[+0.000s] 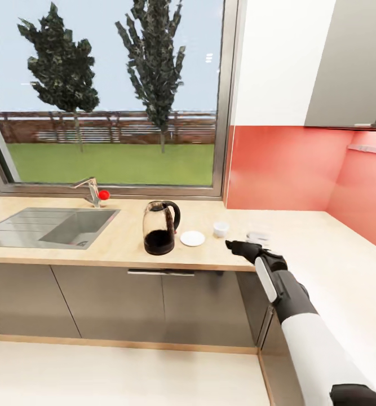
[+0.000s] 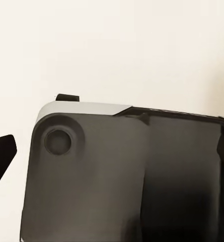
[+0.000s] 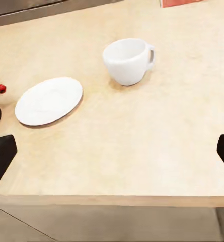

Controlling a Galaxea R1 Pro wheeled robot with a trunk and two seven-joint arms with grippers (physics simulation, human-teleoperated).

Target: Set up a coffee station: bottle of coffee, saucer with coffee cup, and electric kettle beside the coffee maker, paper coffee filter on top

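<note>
Head view had the coffee cup (image 1: 220, 228) sitting upright on the counter (image 1: 125, 242), just right of the saucer (image 1: 192, 238) and not touching it, electric kettle (image 1: 160, 228) further left. Right gripper (image 1: 230, 245) hovered near the front edge, fingers spread wide, empty. Left fingers' state, can't tell.

Lighting was bright and even, daylight-like, consistent with the large window (image 1: 114, 96) behind the kitchen countertop (image 1: 125, 248). Shadows were soft and short: a faint one lay under the saucer (image 3: 49, 100) and beside the coffee cup (image 3: 127, 60). The electric kettle (image 1: 159, 227) showed dark, with slight highlights on its glass. Head view rendering was mildly soft, with straight lines leaning at the edges. The left wrist view was dim and blurred across a close dark surface (image 2: 127, 176).
</note>
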